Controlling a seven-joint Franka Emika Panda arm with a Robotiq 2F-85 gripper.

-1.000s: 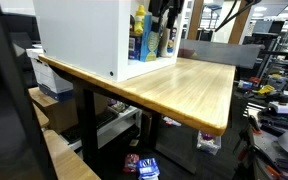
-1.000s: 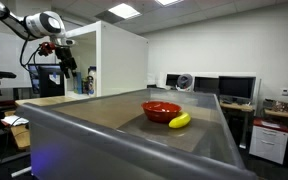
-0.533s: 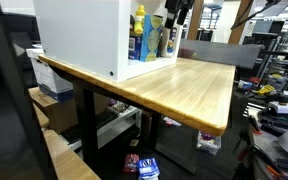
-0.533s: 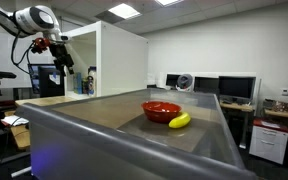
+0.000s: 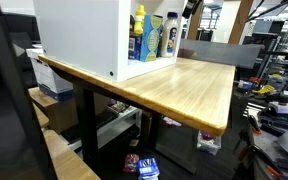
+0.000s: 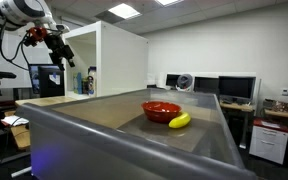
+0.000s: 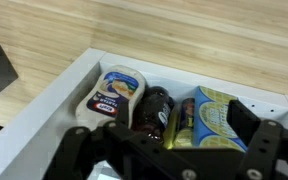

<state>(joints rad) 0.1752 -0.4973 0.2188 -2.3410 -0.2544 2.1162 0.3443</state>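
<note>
Currently the gripper (image 7: 164,140) is hovering wide open, gripping nothing, in front of the white box (image 7: 56,92) on the table (image 7: 184,30). Inside the box, a white bottle (image 7: 117,90) is standing left, a dark bottle (image 7: 154,108) beside it, and a blue carton (image 7: 217,118) right.

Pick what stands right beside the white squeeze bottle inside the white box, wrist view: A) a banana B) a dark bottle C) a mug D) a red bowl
B: in the wrist view a dark bottle stands right against the white squeeze bottle inside the white box.
</note>
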